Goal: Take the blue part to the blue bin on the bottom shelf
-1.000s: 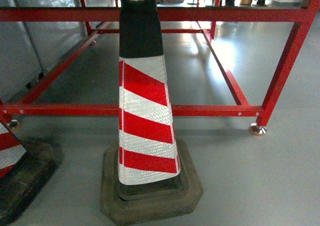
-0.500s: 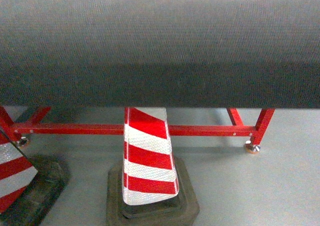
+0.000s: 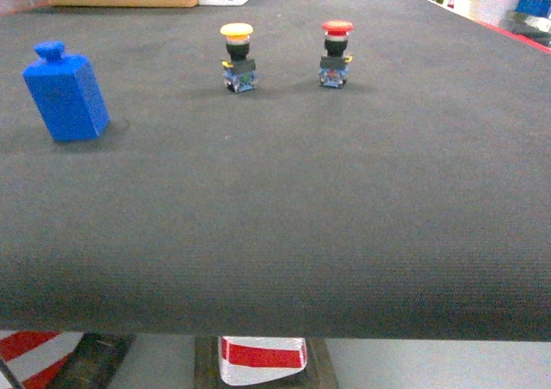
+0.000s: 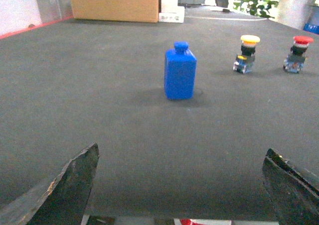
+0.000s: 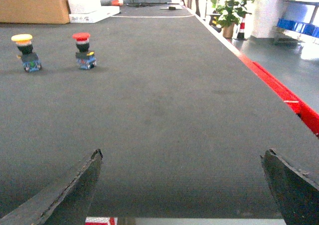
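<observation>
Three small items stand on the dark grey tabletop: the blue part at the left, upright and block-shaped with a knob on top, and further back a yellow-capped push button beside a red-capped push button, the two a little apart. The blue part is well clear of both buttons. Neither arm touches anything. The left gripper hangs at the near edge of the tabletop, facing the blue part with its jaws spread wide and empty. The right gripper sits likewise at the near edge, jaws wide apart, nothing between them. Below the tabletop edge, a red-and-white striped cone shows on the floor.
</observation>
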You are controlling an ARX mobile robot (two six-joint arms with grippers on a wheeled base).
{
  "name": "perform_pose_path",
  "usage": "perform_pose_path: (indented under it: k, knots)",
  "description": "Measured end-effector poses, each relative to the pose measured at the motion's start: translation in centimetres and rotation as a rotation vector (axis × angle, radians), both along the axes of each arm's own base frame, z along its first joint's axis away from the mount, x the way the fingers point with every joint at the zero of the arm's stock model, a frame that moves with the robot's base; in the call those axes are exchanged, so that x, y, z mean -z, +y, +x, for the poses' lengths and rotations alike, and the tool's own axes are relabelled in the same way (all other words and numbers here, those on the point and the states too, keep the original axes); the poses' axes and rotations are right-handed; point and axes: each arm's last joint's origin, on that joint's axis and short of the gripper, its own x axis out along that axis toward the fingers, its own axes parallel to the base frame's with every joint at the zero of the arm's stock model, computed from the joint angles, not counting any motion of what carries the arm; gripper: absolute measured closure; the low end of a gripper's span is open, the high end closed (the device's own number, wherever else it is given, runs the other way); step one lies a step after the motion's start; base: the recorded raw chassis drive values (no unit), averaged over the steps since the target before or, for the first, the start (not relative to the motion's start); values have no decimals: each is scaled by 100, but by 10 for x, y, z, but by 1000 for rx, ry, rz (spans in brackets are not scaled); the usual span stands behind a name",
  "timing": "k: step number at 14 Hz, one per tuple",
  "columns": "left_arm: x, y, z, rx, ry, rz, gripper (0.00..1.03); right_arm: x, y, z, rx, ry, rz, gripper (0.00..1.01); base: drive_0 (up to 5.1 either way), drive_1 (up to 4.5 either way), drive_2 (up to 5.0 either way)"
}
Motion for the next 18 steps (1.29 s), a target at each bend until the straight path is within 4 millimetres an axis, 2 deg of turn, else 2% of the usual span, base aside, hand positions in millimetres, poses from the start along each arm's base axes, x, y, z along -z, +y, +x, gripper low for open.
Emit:
perform_pose_path:
  k: [16, 17, 18]
  knots:
    - [0, 0, 0, 0, 0, 0, 5, 0, 0, 0, 1, 0, 0, 3, 0, 0, 0]
    - [2, 0, 0, -17, 77, -18, 5, 0, 0, 0, 1, 0, 0, 3, 0, 0, 0]
    - [-2, -7, 8, -54, 276, -50, 5, 0, 0, 0, 3, 0, 2, 3, 0, 0, 0]
